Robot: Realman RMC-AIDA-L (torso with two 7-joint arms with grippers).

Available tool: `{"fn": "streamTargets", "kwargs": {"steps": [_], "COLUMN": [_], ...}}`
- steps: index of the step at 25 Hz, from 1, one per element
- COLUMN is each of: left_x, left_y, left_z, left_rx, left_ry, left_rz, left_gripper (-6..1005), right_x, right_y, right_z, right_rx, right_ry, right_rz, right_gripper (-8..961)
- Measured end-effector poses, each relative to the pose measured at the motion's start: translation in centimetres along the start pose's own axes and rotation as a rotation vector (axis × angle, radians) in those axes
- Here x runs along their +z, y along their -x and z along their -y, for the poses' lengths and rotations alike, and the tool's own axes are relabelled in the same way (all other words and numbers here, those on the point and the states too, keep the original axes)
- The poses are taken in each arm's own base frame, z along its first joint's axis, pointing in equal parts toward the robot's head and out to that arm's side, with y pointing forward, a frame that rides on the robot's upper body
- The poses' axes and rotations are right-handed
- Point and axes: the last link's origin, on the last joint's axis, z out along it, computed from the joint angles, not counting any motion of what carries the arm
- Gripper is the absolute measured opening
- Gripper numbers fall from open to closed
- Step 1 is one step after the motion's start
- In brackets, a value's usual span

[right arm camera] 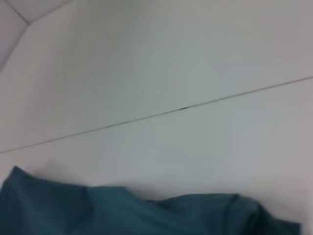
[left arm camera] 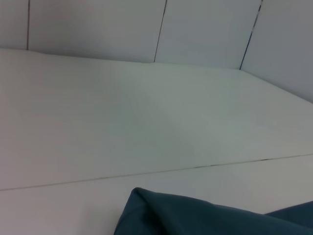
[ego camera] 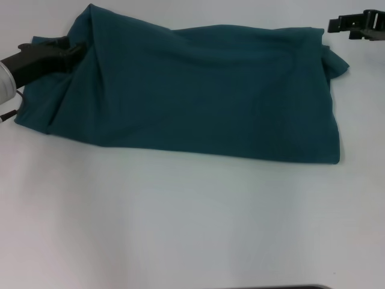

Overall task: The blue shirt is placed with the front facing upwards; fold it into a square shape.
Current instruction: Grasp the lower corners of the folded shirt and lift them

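Head view shows the left hand (ego camera: 71, 48) part open at the folded blue shirt (ego camera: 198, 90), right hand (ego camera: 355, 25) beyond its far corner, grip unclear; a loose pinch could undo the fold.

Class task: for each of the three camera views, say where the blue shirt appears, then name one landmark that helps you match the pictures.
Head view: the blue shirt spreads across the upper half, the left gripper at its left end.
Left wrist view: one folded part shows at the bottom edge.
Right wrist view: a rumpled edge runs along the bottom.
Shared landmark: the thin dark seam in the white surface beyond the shirt, in both wrist views.
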Motion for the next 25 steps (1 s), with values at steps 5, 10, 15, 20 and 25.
{"fn": "streamTargets", "kwargs": {"steps": [5,10,15,20,25], "left_x": [0.1,0.1,0.1,0.0,0.0], "left_y": [-0.2,-0.2,-0.1,0.1,0.2], "left_z": [-0.1,-0.1,-0.1,0.0,0.0], "left_rx": [0.003,0.004,0.003,0.0,-0.002], "left_ry": [0.003,0.003,0.002,-0.001,-0.001], "left_rz": [-0.002,-0.002,-0.001,0.002,0.003], "left_gripper": [385,384,384,384,384], "right_x": [1.1,2.9,5.2,6.3,6.7], "right_y": [-0.5,-1.0,-1.8,-2.2,-2.8], "right_z": [-1.6,-2.2,-2.5,-2.2,-1.3], "right_rx": [-0.012,-0.019,-0.028,-0.032,-0.03], "right_ry": [0.058,0.071,0.071,0.048,0.002], "right_rz": [-0.012,-0.019,-0.043,-0.051,-0.054], "right_gripper": [625,447,237,40,23]}}
